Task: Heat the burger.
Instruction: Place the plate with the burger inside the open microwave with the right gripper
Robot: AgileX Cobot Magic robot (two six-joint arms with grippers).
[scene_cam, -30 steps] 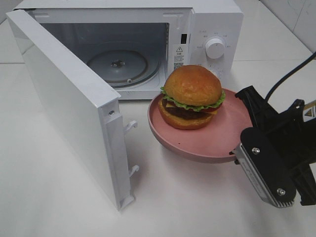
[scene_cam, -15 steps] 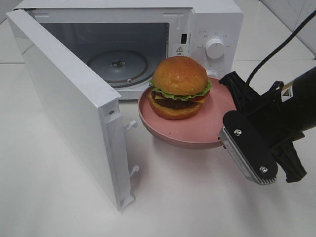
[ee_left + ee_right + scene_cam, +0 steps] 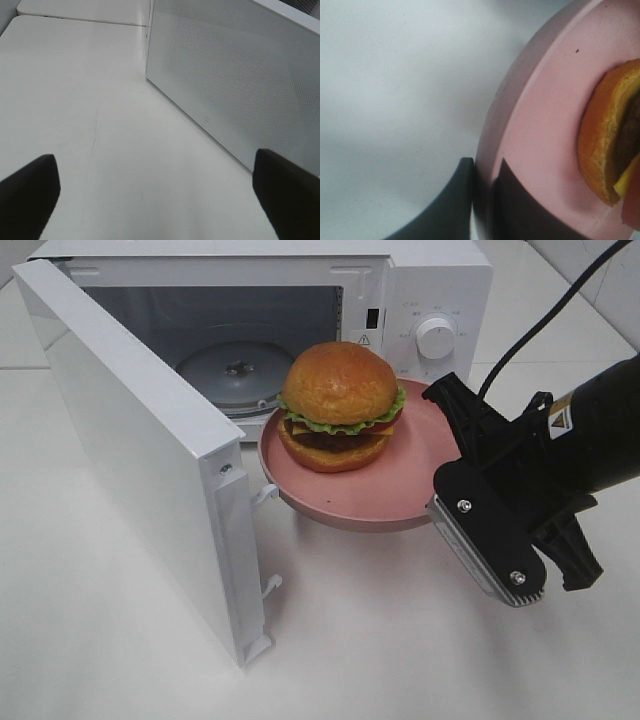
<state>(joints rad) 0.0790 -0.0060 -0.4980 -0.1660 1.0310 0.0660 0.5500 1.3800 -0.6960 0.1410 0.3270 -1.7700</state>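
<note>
Carried leftward since the earlier frames, the pink plate (image 3: 412,486) with the burger (image 3: 340,405) on it now hangs at the mouth of the open microwave (image 3: 430,300), just short of the glass turntable (image 3: 235,375). The right claw (image 3: 487,200) pinches the plate's rim. The left claw (image 3: 160,200) stands wide and empty beside the door (image 3: 130,440). Sliding the plate inside looks like the next step.
</note>
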